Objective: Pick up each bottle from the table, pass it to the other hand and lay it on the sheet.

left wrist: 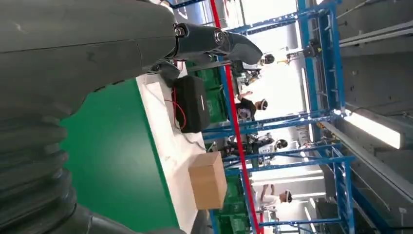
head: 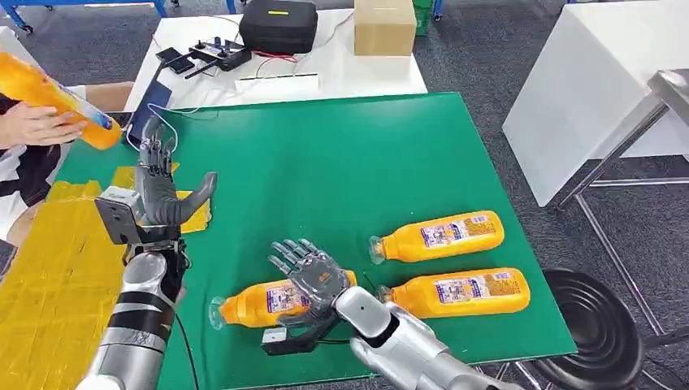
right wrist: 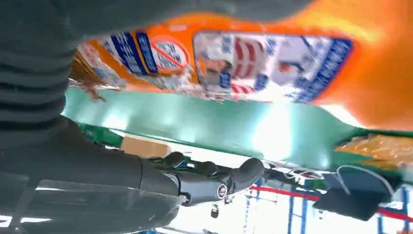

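Our right hand [head: 309,275] hovers, fingers spread and holding nothing, over the nearest orange plastic bottle [head: 258,305] lying on the green table mat [head: 325,171] | left hand [head: 159,188] raised, fingers apart, holding nothing, above the yellow sheet [head: 49,260] | two more orange bottles [head: 443,236] [head: 467,291] lie to the right | a person's hand [head: 32,126] holds another orange bottle [head: 50,97] far left.

The right robot hand [head: 313,280] hovers spread over the nearest bottle [head: 264,302] on the green table [head: 325,171].
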Motion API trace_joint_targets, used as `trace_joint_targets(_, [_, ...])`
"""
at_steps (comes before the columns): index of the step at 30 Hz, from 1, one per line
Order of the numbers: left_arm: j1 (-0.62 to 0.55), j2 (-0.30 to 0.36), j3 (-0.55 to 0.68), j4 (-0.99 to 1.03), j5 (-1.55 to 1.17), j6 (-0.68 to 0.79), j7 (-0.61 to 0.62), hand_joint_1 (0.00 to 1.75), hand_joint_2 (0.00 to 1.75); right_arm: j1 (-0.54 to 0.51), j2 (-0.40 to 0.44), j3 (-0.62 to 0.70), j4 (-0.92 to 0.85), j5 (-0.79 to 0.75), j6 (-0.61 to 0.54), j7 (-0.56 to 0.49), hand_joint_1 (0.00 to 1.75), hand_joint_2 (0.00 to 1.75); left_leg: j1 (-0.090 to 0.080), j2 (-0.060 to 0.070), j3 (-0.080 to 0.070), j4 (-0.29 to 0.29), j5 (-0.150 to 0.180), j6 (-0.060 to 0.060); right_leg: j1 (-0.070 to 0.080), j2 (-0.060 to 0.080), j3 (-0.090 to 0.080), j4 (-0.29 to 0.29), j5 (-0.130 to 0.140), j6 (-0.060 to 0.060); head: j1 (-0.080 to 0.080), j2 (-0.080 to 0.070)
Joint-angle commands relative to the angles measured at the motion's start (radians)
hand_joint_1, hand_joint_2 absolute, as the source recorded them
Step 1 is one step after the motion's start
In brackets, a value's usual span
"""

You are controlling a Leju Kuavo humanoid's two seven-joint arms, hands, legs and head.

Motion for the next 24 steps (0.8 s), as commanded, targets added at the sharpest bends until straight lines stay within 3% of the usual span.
trace_joint_targets(1, [-0.014,-0.014,0.012,0.016,-0.005,-0.005,0.012,0.00,1.75,-0.012,0.050,-0.092,0.121,0.036,-0.019,0.000,0.00,1.75,0.002,-0.004,0.006,0.000,-0.003,-0.001,0.002,-0.001,0.007,-0.001,-0.003,0.000,0.000,0.000])
trace_joint_targets(15, [-0.008,-0.013,0.015,0.019,-0.004,-0.009,0.013,0.00,1.75,-0.024,0.071,-0.103,0.177,0.060,0.002,0.010,0.00,1.75,0.000,-0.002,0.002,0.000,-0.001,0.000,0.000,-0.001,0.003,0.000,-0.001,0.000,0.000,0.000])
trace_joint_targets(24, [0.012,-0.007,0.028,0.010,-0.002,-0.008,0.015,0.00,1.75,-0.062,0.074,-0.096,0.286,0.094,0.089,0.048,0.00,1.75,0.001,-0.003,0.004,-0.001,-0.001,-0.001,0.001,-0.001,0.005,-0.001,-0.001,0.000,0.000,0.000])
